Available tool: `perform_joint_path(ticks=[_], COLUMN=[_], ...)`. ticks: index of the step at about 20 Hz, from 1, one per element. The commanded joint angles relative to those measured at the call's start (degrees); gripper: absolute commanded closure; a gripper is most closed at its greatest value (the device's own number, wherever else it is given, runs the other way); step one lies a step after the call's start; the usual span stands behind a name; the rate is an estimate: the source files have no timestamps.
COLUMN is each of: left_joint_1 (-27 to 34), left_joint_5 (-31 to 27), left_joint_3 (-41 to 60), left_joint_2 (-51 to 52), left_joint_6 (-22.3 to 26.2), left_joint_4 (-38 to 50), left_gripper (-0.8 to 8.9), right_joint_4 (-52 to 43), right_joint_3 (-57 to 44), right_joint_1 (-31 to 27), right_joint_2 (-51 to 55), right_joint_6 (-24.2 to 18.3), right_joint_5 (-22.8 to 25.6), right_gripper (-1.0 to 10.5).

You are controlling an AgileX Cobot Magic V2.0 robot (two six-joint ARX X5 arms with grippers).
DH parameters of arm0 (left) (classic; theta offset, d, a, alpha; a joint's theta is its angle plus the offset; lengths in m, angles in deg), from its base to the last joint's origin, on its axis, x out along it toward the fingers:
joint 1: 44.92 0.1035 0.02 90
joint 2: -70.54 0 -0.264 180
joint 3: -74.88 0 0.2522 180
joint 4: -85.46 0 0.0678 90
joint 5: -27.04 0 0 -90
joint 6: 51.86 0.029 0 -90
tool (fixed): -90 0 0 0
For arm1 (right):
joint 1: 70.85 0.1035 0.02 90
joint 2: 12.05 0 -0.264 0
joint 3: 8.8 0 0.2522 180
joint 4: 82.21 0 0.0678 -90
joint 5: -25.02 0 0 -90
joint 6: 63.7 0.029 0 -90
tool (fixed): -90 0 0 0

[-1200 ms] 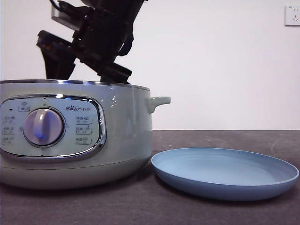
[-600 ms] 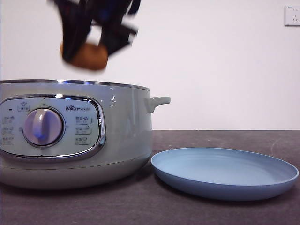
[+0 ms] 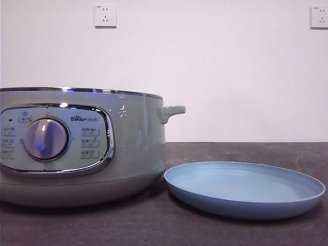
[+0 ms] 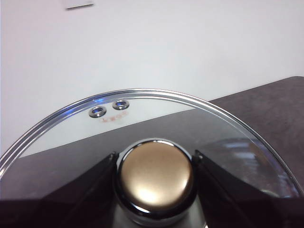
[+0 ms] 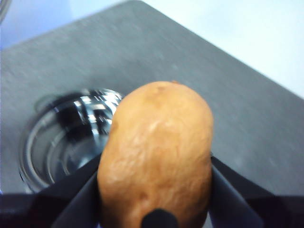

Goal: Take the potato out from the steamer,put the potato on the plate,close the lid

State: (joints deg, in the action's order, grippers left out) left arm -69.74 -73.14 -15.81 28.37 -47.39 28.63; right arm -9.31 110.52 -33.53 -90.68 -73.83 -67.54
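Right end effector (image 5: 156,209) clamped on potato (image 5: 156,152), left end effector (image 4: 154,164) gripping lid (image 4: 142,114) knob; plate (image 3: 246,205) beside steamer (image 3: 133,148).

My front camera sits low, about table height, looking level across at the steamer (image 3: 82,146) and plate (image 3: 245,189), both close. My left wrist camera looks nearly level through the close lid (image 4: 142,137). My right wrist camera looks past the potato (image 5: 156,156) (very near) at the steamer's open mouth, the one thing it shares with the front view.
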Motion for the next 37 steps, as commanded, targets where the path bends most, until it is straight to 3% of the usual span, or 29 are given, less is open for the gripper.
perform_joint_path(ticks=[1,10,16,18,20,26,37], left_joint_1=[0.0,0.0,0.0,0.0,0.0,0.0,0.0], left_joint_5=[2.5,10.5,12.3,12.2,12.2,12.2,12.0], left_joint_3=[-0.8,-0.8,-0.8,-0.8,-0.8,-0.8,-0.8], left_joint_2=[-1.2,-7.2,-9.4,-9.6,-9.6,-9.6,-9.6], left_joint_6=[-0.3,-1.7,-2.8,-2.9,-2.8,-3.0,-2.9], left_joint_4=[4.9,8.1,8.8,8.8,8.8,8.7,8.7], left_gripper=[8.22,8.22,8.22,8.22,8.22,8.22,8.22], right_joint_4=[4.0,8.6,1.4,-3.4,-8.2,-19.1,-24.1], right_joint_3=[-0.1,-2.8,-18.9,-25.5,-31.8,-45.2,-47.2], right_joint_1=[-3.5,-10.9,-12.3,-12.3,-12.2,-12.1,-9.8], right_joint_2=[2.1,8.1,9.0,8.3,7.1,-0.1,-16.9], right_joint_6=[-0.2,0.7,3.2,4.4,5.8,6.7,6.7], right_joint_5=[0.0,-0.3,-0.5,-2.5,-5.0,-5.0,-8.2], right_gripper=[9.6,9.6,9.6,9.6,9.6,9.6,9.6])
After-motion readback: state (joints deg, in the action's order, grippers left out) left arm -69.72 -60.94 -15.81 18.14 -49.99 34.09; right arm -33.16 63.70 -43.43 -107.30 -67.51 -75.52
